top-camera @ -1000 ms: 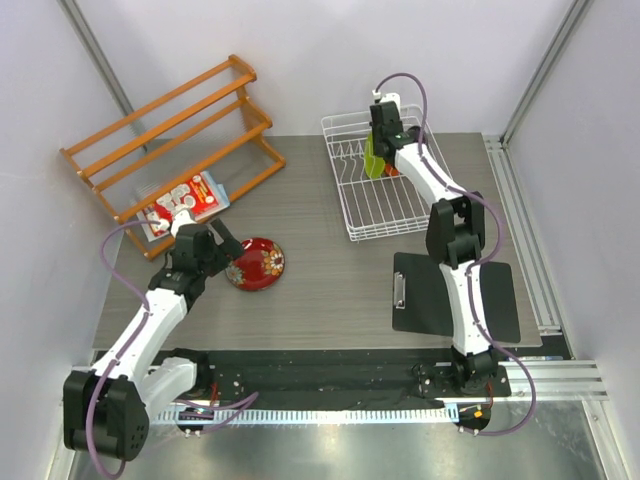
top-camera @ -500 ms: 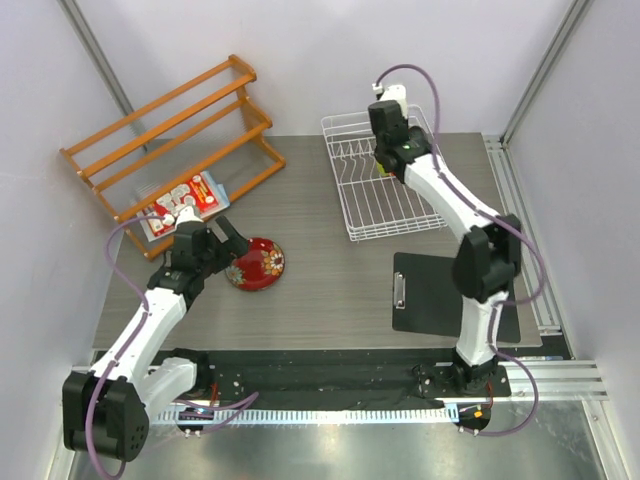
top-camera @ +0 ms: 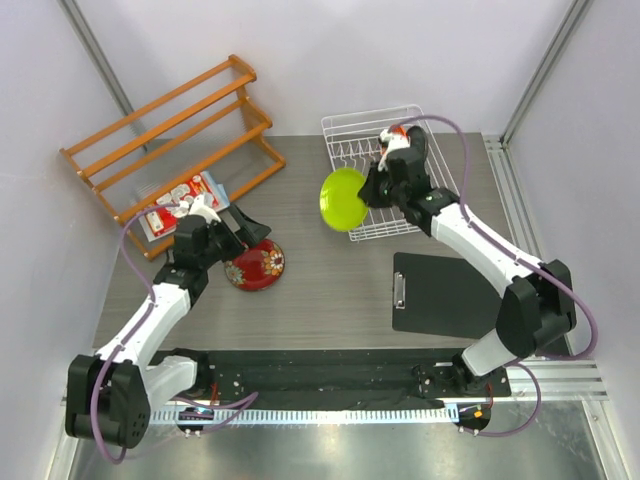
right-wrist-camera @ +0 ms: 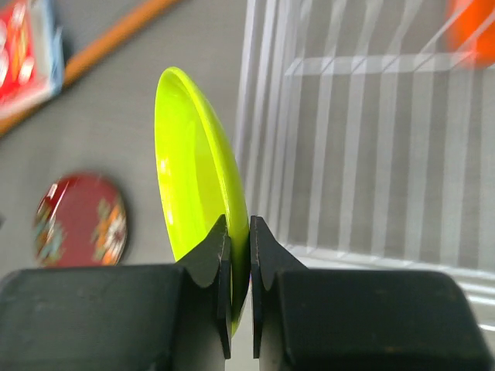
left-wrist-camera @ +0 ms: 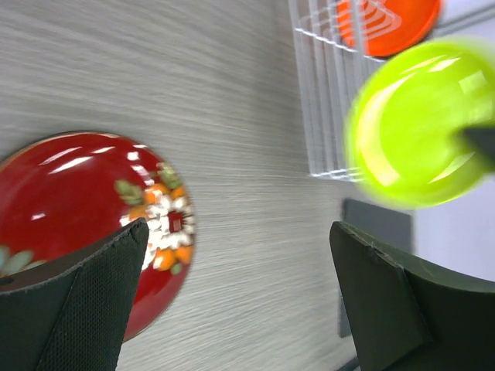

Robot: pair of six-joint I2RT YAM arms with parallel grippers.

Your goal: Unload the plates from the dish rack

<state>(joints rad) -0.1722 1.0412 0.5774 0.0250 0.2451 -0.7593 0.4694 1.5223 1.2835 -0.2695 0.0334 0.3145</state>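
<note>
Overhead, 2 wrists; shared lime plate (top-camera: 342, 198)

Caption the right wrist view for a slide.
Right gripper pinches the lime green plate by its rim, dish rack behind, dark red plate on the table.

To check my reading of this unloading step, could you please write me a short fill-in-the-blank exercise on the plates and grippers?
1. The right gripper has its jaws ____ on the rim of the lime green plate.
2. The left gripper hovers over the dark red plate with its jaws ____.
3. The orange plate stands ____ the dish rack.
4. The dark red plate lies ____ on the table.

Missing words: shut; open; inside; flat
</note>
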